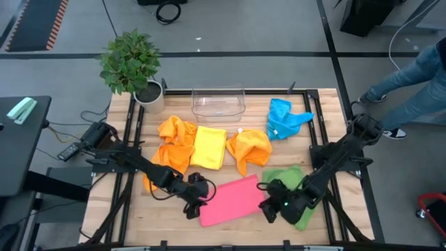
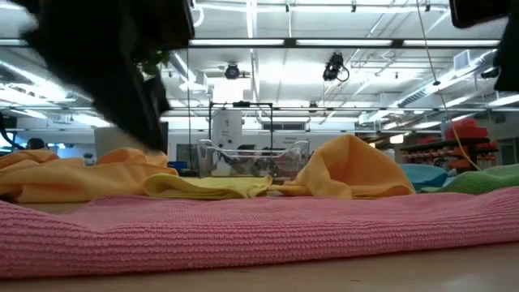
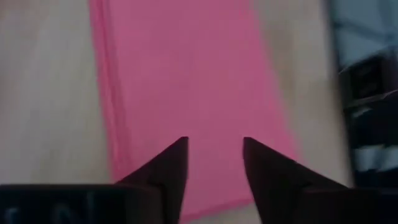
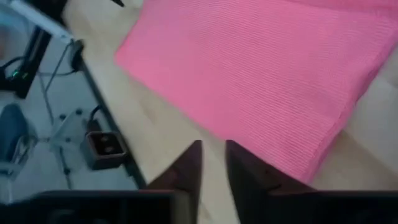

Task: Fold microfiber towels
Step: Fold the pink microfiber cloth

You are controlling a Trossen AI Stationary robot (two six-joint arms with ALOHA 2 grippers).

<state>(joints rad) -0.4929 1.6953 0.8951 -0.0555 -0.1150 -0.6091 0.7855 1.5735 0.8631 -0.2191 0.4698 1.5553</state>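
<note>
so here's where i'm at with the towel folding. the pink towel [image 1: 228,200] lies flat on the table [image 1: 327,111] near the front edge, already folded into a long rectangle, its long axis running across the table and tilted a bit, the right end sitting farther back than the left.

both claws bracket it. the left gripper [image 1: 197,202] hovers just over the towel's left short end, and in its wrist view the fingers [image 3: 168,171] are spread apart with nothing between them, just pink cloth below. the right gripper [image 1: 273,206] sits at the right short end, partly over the green towel [image 1: 293,180]. its fingers [image 4: 186,168] show a narrow gap and pinch nothing that i can see.

what matters for the next move, as i read it: the strip runs straight from one claw to the other, so a second fold would mean carrying one short end along that long axis toward the other. both arms look about equally near their own end, so either could grab.

the rest waits behind: two orange towels [image 1: 175,143], the yellow towel [image 1: 209,146] between them, and the blue towel [image 1: 283,118] beside the clear bin [image 1: 218,103].
</note>
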